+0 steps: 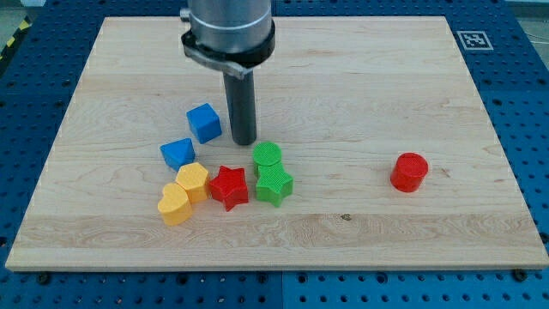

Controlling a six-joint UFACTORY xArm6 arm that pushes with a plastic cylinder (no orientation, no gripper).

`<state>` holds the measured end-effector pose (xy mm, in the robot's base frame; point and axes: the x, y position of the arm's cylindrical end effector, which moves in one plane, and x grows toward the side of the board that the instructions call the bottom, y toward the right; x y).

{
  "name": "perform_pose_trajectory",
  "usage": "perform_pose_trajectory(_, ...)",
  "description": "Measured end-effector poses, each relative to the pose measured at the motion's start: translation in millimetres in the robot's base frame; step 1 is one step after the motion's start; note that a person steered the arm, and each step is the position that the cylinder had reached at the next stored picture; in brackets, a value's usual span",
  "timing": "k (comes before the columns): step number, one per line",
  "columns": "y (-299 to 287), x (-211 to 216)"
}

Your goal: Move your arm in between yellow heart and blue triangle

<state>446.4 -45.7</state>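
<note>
The wooden counter (pixel 343 215) carries light, hard blocks; the tip (pixel 244 142) stands above-right of blue triangle (pixel 177 153) and yellow heart (pixel 194 181); no gripper exists.

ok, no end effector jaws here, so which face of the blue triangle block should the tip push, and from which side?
My tip stands at the view's upper right of the blue triangle block. A yellow hexagon block touches its lower edge, so probably push the bare right face, coming from the view's right.

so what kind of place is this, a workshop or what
Probably a robotics lab bench: a pale wooden board on a blue perforated metal table, small coloured plastic blocks, and a printed black-and-white marker tag at the board's corner.
</note>
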Motion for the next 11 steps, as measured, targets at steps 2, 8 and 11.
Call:
perform_pose_trajectory(2, -4, -63)
perform_pose_trajectory(8, -85, -16)
perform_pose_trajectory(11, -80, 6)
